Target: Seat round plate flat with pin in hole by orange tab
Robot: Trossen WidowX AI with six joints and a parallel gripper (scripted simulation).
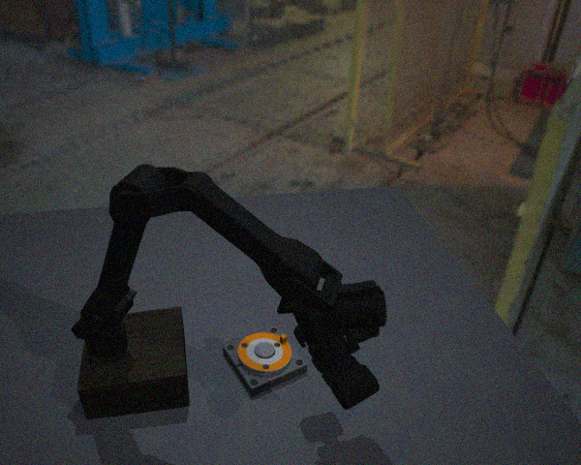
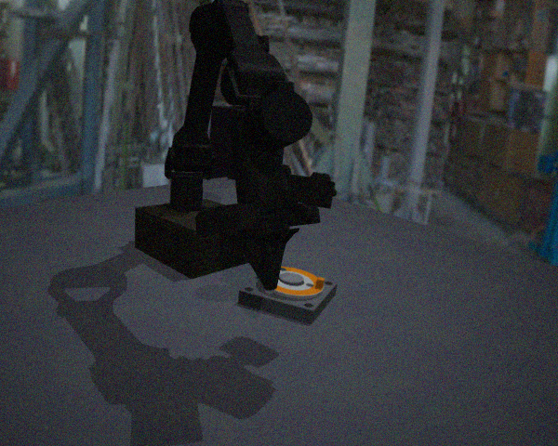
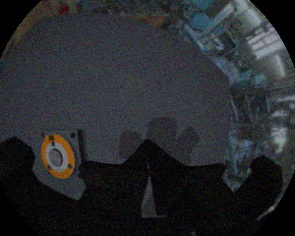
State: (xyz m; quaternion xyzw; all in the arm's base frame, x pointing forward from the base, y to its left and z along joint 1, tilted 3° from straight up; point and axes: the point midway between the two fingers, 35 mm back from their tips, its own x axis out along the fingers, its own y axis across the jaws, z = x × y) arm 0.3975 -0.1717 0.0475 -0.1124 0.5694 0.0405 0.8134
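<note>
The round plate [image 1: 264,351] with its orange tab [image 1: 283,338] sits on the square base [image 1: 260,378] out on the open tabletop — beside the arm's black block [image 1: 136,360]. The fingers [image 2: 269,282] are closed on nothing — tips above bare table to the side of the plate, clear of it.

From the top view we look down at an angle from high above the table, with the arm's pedestal [image 1: 133,362] at lower left and the square base [image 1: 265,372] near centre; a workshop floor fills the upper half. From the exterior view we look from low beside the table, closer in, facing the same base [image 2: 288,307] with the pedestal [image 2: 183,237] behind it. The wrist view, a round fisheye on the arm, looks along the table past the dark gripper [image 3: 147,191]; all three share the base [image 3: 69,177].
</note>
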